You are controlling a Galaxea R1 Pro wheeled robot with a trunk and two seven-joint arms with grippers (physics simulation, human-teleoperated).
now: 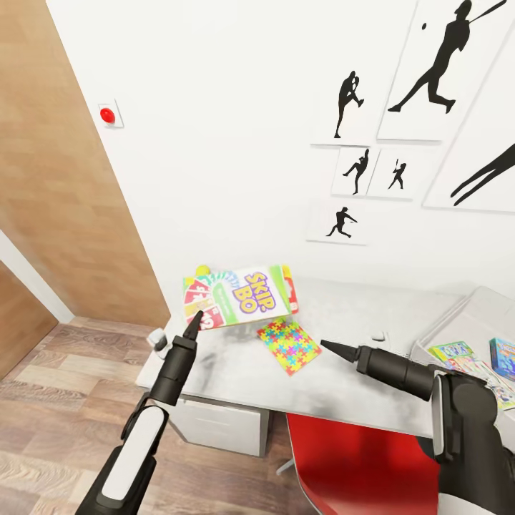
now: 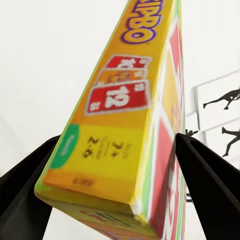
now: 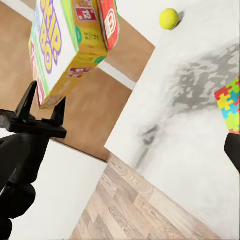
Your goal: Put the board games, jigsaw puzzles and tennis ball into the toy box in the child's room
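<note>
My left gripper is shut on the lower edge of a yellow-green-red "Skip-Bo" board game, held tilted above the left end of the table. In the left wrist view the box sits between both fingers. A jigsaw puzzle lies flat on the table in front of it. My right gripper hovers open just right of the puzzle, holding nothing. The tennis ball rests on the table behind the held box. The toy box stands at the right with two printed game boxes inside.
A red chair is tucked under the table's front edge, below my right arm. A wooden wardrobe door and a red wall button are at the left. Wood-plank floor lies beside the table's left end.
</note>
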